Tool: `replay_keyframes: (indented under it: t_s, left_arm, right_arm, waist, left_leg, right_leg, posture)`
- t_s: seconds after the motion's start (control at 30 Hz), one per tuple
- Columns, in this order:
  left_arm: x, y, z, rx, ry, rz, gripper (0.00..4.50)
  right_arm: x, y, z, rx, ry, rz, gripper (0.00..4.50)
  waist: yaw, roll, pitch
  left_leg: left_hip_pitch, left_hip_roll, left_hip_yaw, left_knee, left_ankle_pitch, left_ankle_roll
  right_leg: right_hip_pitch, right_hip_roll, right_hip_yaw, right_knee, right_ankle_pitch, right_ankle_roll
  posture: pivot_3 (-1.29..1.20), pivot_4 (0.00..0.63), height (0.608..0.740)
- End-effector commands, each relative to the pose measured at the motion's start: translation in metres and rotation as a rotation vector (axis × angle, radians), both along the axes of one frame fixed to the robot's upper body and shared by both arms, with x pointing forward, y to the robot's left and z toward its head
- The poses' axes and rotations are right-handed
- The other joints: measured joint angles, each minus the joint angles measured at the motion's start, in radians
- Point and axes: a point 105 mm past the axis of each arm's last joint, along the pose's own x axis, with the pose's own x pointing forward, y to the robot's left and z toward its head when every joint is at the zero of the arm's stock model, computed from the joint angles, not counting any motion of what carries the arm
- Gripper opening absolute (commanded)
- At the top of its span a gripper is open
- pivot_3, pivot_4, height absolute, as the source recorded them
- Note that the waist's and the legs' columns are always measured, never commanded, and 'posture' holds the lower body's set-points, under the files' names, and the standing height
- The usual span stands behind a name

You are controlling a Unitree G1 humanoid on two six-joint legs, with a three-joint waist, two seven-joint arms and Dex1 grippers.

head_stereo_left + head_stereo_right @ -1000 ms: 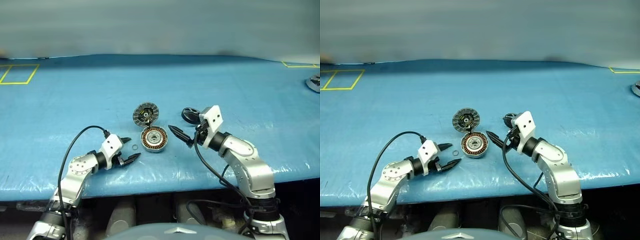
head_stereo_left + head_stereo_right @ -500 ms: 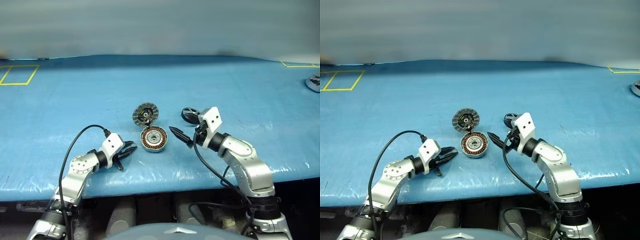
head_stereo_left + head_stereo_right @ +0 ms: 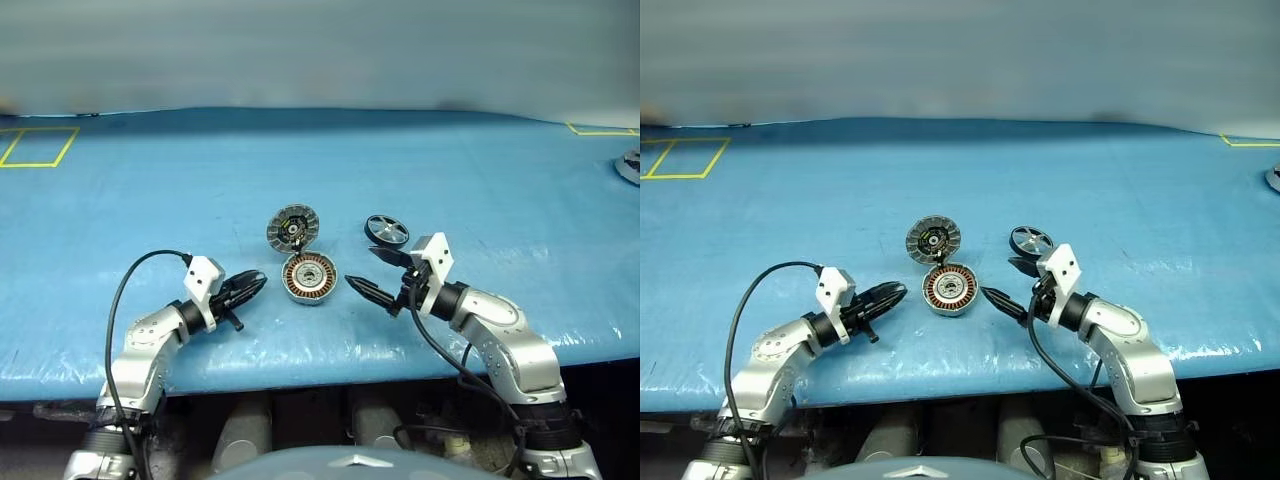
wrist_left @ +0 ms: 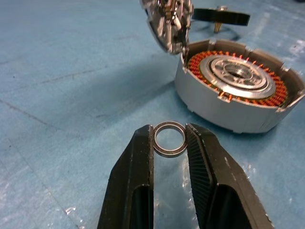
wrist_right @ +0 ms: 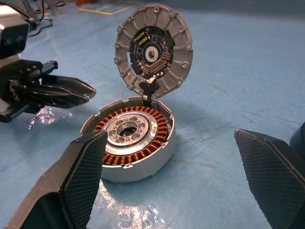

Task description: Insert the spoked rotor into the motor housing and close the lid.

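Note:
The motor housing (image 3: 308, 277) lies open on the blue table, copper windings and silver hub showing (image 5: 133, 143). Its hinged lid (image 3: 292, 227) stands up behind it, dark inner face towards me (image 5: 153, 47). The spoked rotor (image 3: 386, 230), a black wheel with silvery spokes, rests on the table to the housing's right. My left gripper (image 3: 262, 283) hovers left of the housing, shut on a small thin ring (image 4: 170, 140). My right gripper (image 3: 358, 266) is open just right of the housing, in front of the rotor, holding nothing.
A blue plastic-covered sheet (image 3: 450, 160) covers the table, whose front edge runs just below both arms. A silvery part (image 3: 630, 165) lies at the far right edge. Yellow tape marks a rectangle (image 3: 35, 147) at the far left.
My left gripper closed on the small ring beside the housing and lifted it off the table. My right gripper sank and drew back to the right, uncovering the rotor.

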Motion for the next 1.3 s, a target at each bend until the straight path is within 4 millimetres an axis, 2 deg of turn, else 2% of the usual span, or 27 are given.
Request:
replay_keyframes:
  t_s: [0.03,0.3,0.57,0.8,1.3]
  left_arm:
    - [-0.004,-0.006,0.018,-0.059,-0.028,-0.065,0.64]
    - [-0.001,-0.018,0.022,0.015,-0.035,-0.171,0.64]
    - [0.013,-0.051,0.035,0.048,-0.064,-0.321,0.64]
    - [0.022,-0.065,0.020,0.125,-0.029,-0.392,0.64]
    - [0.031,-0.067,0.015,0.166,-0.047,-0.373,0.64]
  right_arm:
    - [-0.002,-0.003,0.005,-0.007,-0.037,0.015,4.50]
    - [-0.011,0.002,-0.001,0.011,-0.032,0.038,4.50]
    - [-0.022,0.005,-0.006,0.022,-0.002,0.055,4.50]
    - [-0.025,0.004,-0.008,0.020,0.000,0.041,4.50]
    - [-0.026,0.002,-0.009,0.016,-0.005,0.021,4.50]
  waist:
    - [0.000,0.000,0.000]
    - [0.000,0.000,0.000]
    - [0.007,-0.001,0.001]
    - [0.002,-0.001,0.001]
    - [0.006,-0.001,0.001]
  left_leg:
    - [0.000,0.000,0.000,0.000,0.000,0.000]
    - [0.000,0.000,0.000,0.000,0.000,0.000]
    - [-0.001,0.000,0.000,0.001,0.000,0.000]
    - [-0.001,0.000,0.000,0.001,0.000,0.001]
    - [-0.001,0.000,0.000,0.001,0.000,0.001]
  right_leg:
    - [0.000,0.000,0.000,0.000,0.000,0.000]
    - [0.000,0.000,0.000,0.000,0.000,0.000]
    - [0.000,0.000,0.000,-0.001,0.000,0.000]
    - [0.000,0.000,0.000,-0.001,0.000,0.000]
    - [0.000,0.000,0.000,-0.001,0.000,0.001]
  posture:
    - [0.00,0.150,0.740]
    - [0.00,0.150,0.740]
    - [0.00,0.150,0.740]
    - [0.00,0.150,0.740]
    - [0.00,0.150,0.740]
